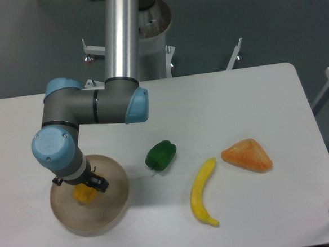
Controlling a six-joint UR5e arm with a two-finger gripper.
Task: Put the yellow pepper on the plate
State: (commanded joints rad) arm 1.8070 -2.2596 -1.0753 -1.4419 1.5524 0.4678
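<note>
A grey and blue robot arm reaches down over a round, beige-tan plate point(111, 209) near the front left corner of the white surface point(237, 107). Its end effector point(89, 188), mostly hidden by the wrist, sits at the small yellow-orange pepper point(86, 194), which is over the plate's middle. It has released the pepper. A good finish likely means lifting straight up so the pepper stays put.

Over the plate point(116, 203) the way down is clear — the arm's wrist point(62, 156) hangs right above it. The green pepper point(161, 155), banana point(203, 193) and orange wedge point(247, 155) lie apart from each other, with bare table point(236, 96) behind them — room to pass.
</note>
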